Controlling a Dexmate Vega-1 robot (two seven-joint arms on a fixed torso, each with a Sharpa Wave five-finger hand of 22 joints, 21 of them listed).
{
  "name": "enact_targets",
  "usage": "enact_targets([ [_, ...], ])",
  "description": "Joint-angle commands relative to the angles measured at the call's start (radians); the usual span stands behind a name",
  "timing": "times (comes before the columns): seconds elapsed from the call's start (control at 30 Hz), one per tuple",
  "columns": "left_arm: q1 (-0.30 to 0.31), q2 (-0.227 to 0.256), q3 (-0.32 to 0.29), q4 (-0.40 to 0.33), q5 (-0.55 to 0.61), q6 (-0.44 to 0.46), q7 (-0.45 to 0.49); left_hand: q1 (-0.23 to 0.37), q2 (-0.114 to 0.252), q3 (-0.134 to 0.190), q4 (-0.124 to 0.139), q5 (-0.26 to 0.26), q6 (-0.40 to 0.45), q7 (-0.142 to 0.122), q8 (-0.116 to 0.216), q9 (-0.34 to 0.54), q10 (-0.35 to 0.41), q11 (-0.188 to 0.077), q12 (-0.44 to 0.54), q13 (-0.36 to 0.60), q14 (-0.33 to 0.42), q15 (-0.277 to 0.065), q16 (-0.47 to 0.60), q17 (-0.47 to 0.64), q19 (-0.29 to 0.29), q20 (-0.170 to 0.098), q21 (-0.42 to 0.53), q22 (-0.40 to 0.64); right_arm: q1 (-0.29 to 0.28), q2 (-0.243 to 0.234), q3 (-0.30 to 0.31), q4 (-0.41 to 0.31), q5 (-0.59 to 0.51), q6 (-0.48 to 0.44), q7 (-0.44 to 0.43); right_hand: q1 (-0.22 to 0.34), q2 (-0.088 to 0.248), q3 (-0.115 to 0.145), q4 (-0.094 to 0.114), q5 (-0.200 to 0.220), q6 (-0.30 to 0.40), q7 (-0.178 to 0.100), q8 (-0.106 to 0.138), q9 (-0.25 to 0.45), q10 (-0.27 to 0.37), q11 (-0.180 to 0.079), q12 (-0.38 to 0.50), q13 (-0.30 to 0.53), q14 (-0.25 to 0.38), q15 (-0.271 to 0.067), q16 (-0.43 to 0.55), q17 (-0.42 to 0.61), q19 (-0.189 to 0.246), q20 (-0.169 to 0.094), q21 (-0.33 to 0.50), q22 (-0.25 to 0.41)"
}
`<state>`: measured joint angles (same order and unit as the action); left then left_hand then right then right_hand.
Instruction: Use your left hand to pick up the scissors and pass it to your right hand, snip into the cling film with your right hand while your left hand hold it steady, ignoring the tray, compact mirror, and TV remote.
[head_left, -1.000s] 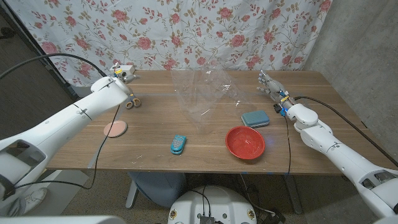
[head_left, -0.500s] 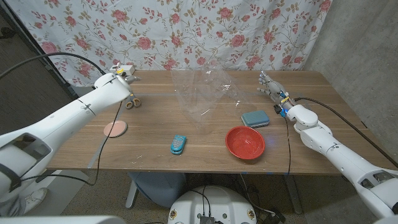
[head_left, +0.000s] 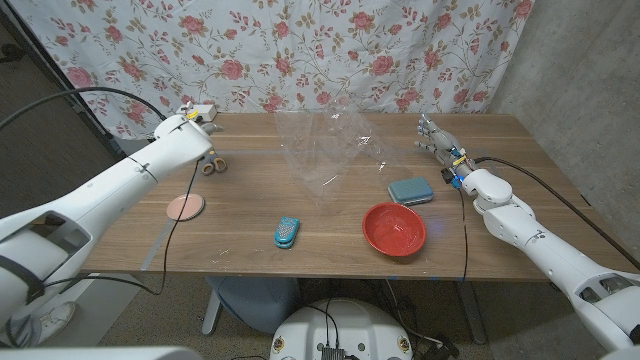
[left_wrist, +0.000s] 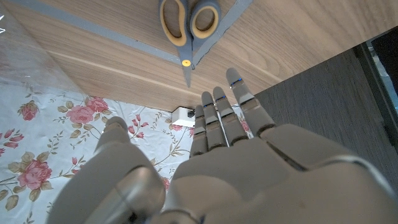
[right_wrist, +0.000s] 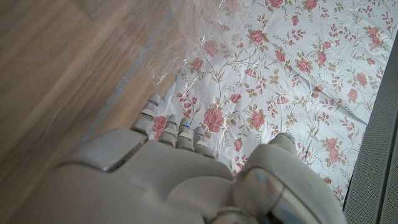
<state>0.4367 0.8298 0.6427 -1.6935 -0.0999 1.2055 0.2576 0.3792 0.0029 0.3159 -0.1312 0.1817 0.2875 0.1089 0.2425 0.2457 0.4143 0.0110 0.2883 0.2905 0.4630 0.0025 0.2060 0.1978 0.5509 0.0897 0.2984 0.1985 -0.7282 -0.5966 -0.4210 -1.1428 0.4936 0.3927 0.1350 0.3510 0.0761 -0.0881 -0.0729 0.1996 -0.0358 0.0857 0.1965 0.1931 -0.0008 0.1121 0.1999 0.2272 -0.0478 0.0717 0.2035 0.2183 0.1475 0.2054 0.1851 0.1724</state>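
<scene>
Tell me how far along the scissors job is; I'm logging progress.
Nothing is done yet. The scissors lie on the table, just beyond the open left hand. The right hand holds nothing. Pickup, handover and snipping the cling film all remain.

1. Yellow-handled scissors (left_wrist: 188, 28): handle loops cut off by the left wrist picture's edge; in the head view (head_left: 212, 163) partly hidden behind the white left hand (head_left: 196, 122), blades not discernible.
2. Clear crumpled cling film (head_left: 325, 145): outline faint against the wooden table (head_left: 250, 200), edges hard to trace.
3. White right hand (head_left: 436, 136): small in the head view, but its fingers can be seen open.
</scene>
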Motion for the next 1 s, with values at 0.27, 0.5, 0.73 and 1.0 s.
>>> enact_targets([
  [0.27, -0.039, -0.023, 0.0, 0.052, -0.053, 0.03, 0.01, 0.01, 0.002, 0.004, -0.002, 0.006, -0.026, 0.004, -0.005, 0.008, -0.019, 0.008, -0.009, 0.004, -0.011, 0.012, -0.001, 0.005, 0.029, -0.004, 0.013, 0.007, 0.001, 0.0, 0.003, 0.01, 0.005, 0.006, 0.007, 0.007, 0.006, -0.003, -0.006, 0.0, -0.005, 0.0, 0.005, 0.003, -0.008, 0.007, 0.007, 0.0, -0.006, 0.0, 0.007, 0.003, -0.003, 0.006, 0.005, 0.001],
  [0.5, -0.038, -0.044, -0.02, 0.088, -0.077, 0.013, 0.025, 0.01, 0.001, 0.003, -0.002, 0.006, -0.035, -0.023, -0.007, 0.01, -0.03, -0.003, -0.014, 0.006, -0.02, 0.006, -0.003, 0.006, 0.014, 0.004, 0.007, 0.009, -0.012, -0.008, 0.012, -0.008, 0.013, -0.01, -0.007, 0.007, 0.006, -0.003, -0.006, 0.0, -0.005, -0.001, 0.005, 0.003, -0.008, 0.005, 0.008, 0.0, -0.007, 0.0, 0.007, 0.002, -0.003, 0.006, 0.005, 0.001],
  [0.73, -0.054, -0.056, -0.019, 0.13, -0.097, 0.002, 0.022, 0.01, 0.001, 0.003, -0.003, 0.006, -0.038, -0.024, -0.008, 0.012, -0.035, -0.003, -0.016, 0.007, -0.019, 0.001, -0.001, 0.006, 0.029, 0.0, 0.013, 0.009, -0.013, -0.011, 0.014, -0.006, 0.01, -0.004, -0.01, 0.008, 0.008, -0.002, -0.007, 0.0, -0.005, -0.001, 0.005, 0.003, -0.008, 0.006, 0.008, -0.001, -0.007, 0.001, 0.008, 0.002, -0.003, 0.006, 0.005, 0.001],
  [1.0, -0.084, -0.067, -0.003, 0.17, -0.108, 0.013, 0.011, 0.01, 0.0, 0.002, -0.003, 0.006, -0.041, -0.023, -0.008, 0.014, -0.037, -0.003, -0.017, 0.008, -0.019, -0.002, -0.001, 0.006, 0.038, -0.003, 0.017, 0.01, -0.014, -0.008, 0.013, -0.005, 0.008, -0.001, -0.011, 0.008, 0.008, -0.002, -0.007, 0.0, -0.005, -0.001, 0.005, 0.003, -0.009, 0.006, 0.008, -0.001, -0.007, 0.0, 0.008, 0.002, -0.003, 0.005, 0.005, 0.001],
])
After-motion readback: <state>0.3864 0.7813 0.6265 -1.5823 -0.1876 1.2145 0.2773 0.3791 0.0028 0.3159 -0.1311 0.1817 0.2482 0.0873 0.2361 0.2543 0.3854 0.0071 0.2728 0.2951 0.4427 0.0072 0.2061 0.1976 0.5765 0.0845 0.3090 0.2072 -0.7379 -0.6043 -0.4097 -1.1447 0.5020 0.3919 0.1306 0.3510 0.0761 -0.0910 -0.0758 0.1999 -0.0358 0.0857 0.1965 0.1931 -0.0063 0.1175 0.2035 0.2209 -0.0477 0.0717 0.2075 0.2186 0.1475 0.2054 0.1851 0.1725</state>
